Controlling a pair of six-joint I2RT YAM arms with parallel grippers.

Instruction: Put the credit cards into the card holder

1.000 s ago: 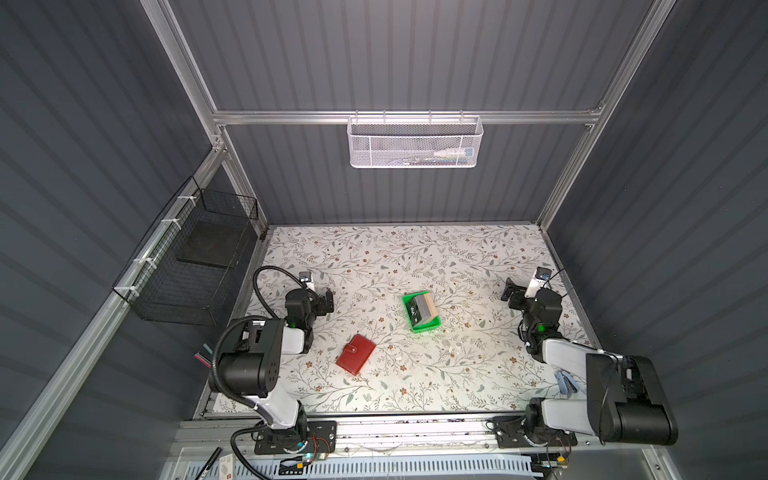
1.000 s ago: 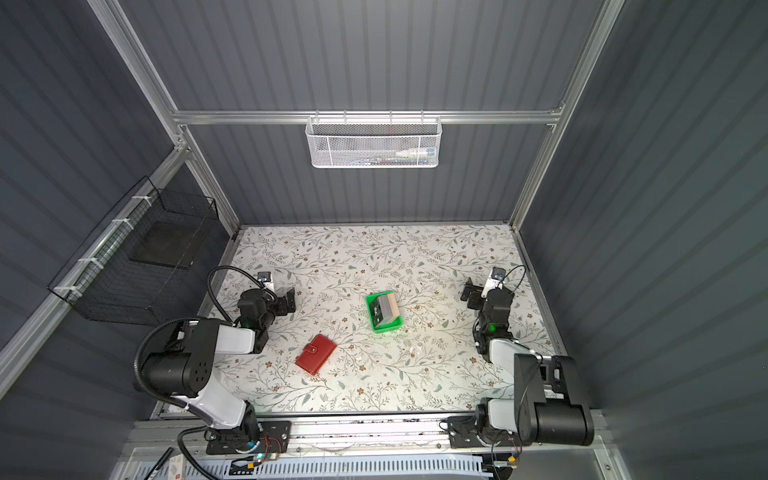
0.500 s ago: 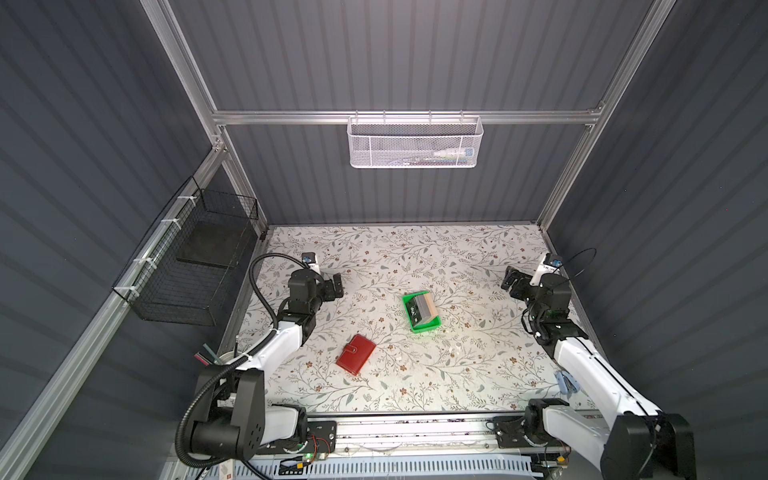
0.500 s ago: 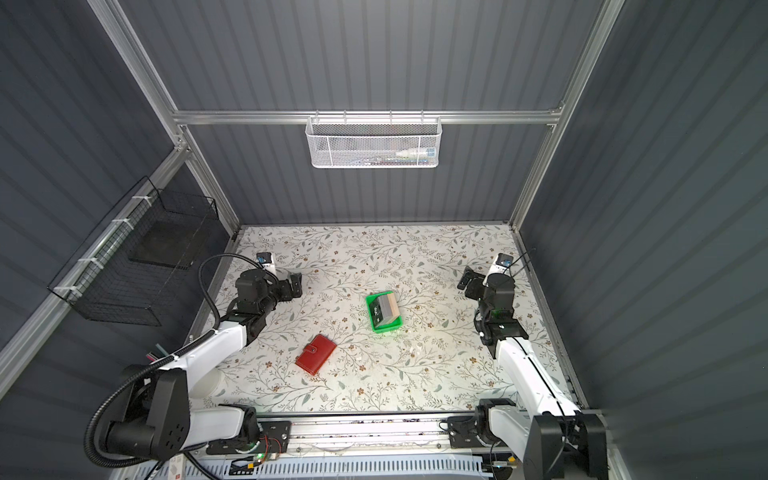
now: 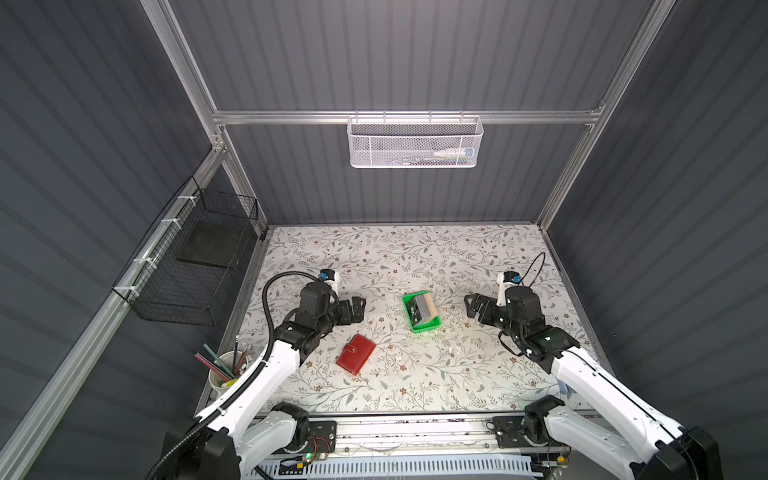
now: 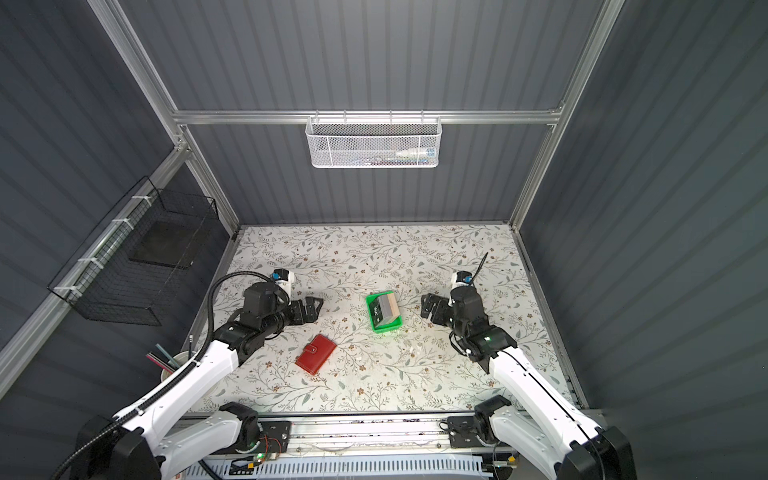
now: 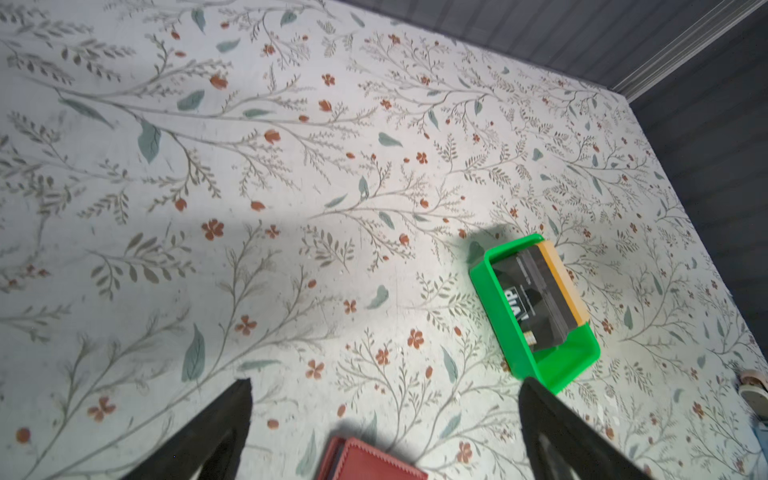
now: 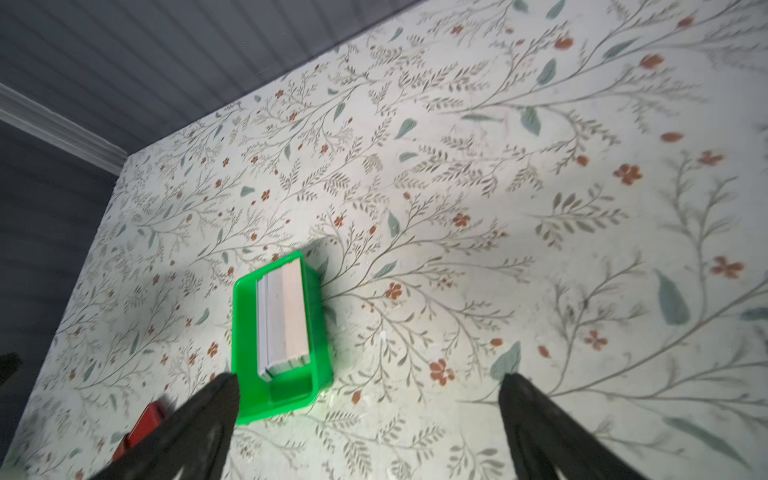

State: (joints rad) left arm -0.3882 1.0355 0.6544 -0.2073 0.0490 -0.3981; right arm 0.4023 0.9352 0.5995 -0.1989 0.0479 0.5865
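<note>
Credit cards (image 5: 424,308) sit in the green tray (image 5: 428,329), card holder (image 5: 356,354) closed; our left gripper (image 5: 358,309) and right gripper (image 5: 471,306) gape empty

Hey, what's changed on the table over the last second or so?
Both arms unfolded from their tucked pose, bringing the left gripper and right gripper inward toward the green tray. Both are open and empty, nothing grasped. The red card holder lies closed and the credit cards sit in the tray, as before.
</note>
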